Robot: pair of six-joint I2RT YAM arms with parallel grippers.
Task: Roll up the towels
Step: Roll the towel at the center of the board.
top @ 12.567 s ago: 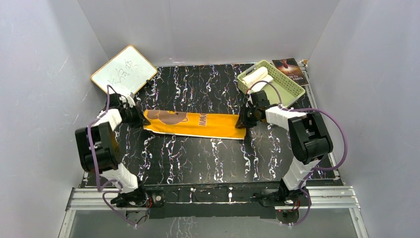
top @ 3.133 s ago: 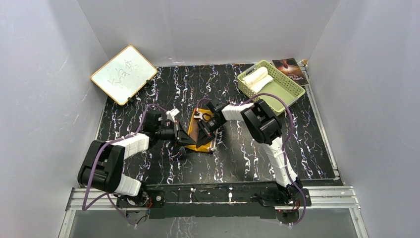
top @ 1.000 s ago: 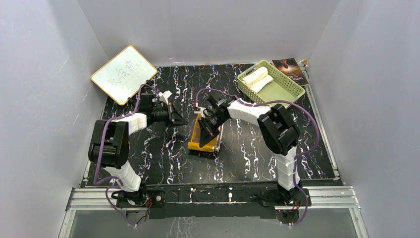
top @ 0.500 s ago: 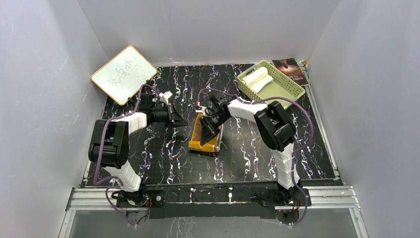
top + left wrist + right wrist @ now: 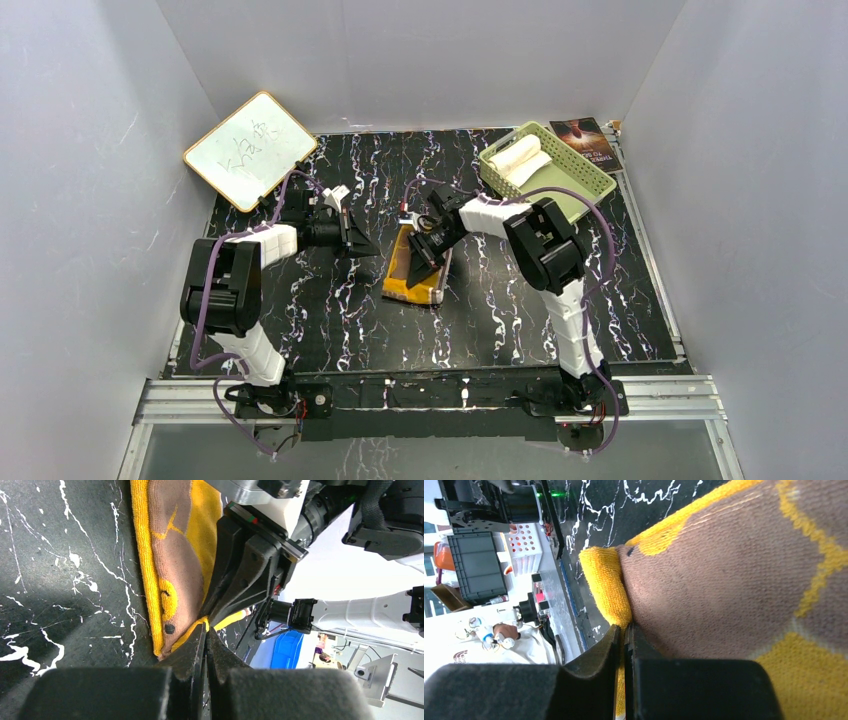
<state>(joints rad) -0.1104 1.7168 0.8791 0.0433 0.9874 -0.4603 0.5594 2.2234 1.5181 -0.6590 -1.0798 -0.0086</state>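
The mustard-yellow towel [image 5: 424, 290] with a brown bear print lies folded into a short thick stack at mid-table. My right gripper [image 5: 418, 262] is shut on the edge of the towel. In the right wrist view the gripper [image 5: 624, 627] lies against the brown print [image 5: 724, 570] and holds a rolled yellow edge. My left gripper [image 5: 368, 247] is shut and empty, just left of the towel. In the left wrist view the gripper [image 5: 206, 629] points at the towel's edge [image 5: 175, 555]. The cream-white towel [image 5: 520, 155] lies rolled in the basket.
A pale green slotted basket [image 5: 575, 185] stands at the back right, with a dark book [image 5: 590, 140] behind it. A white board with a wooden frame [image 5: 250, 150] leans at the back left. Grey walls close in the black marbled table [image 5: 500, 320].
The towel, earlier stretched flat between both grippers, is now folded at the centre. In the last second my right gripper moved slightly toward the back with the towel. The left arm moved only slightly.
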